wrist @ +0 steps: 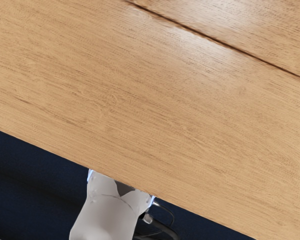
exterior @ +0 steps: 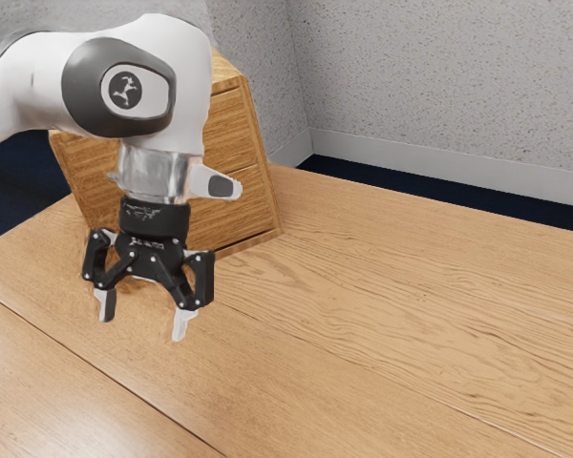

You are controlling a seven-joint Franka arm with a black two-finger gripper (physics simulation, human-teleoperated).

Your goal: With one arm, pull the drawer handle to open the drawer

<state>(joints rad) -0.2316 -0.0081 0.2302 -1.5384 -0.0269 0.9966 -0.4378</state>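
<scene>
The wooden drawer cabinet (exterior: 241, 181) stands at the upper left of the exterior view, on the far side of the table (exterior: 411, 305) and partly behind the white arm (exterior: 76, 86). Its drawer fronts look flush. The gripper (exterior: 142, 318) hangs in front of it at the lower left, pointing down just above the tabletop, fingers spread wide with nothing between them. In the wrist view, the table edge meets dark blue floor (wrist: 30, 190)
</scene>
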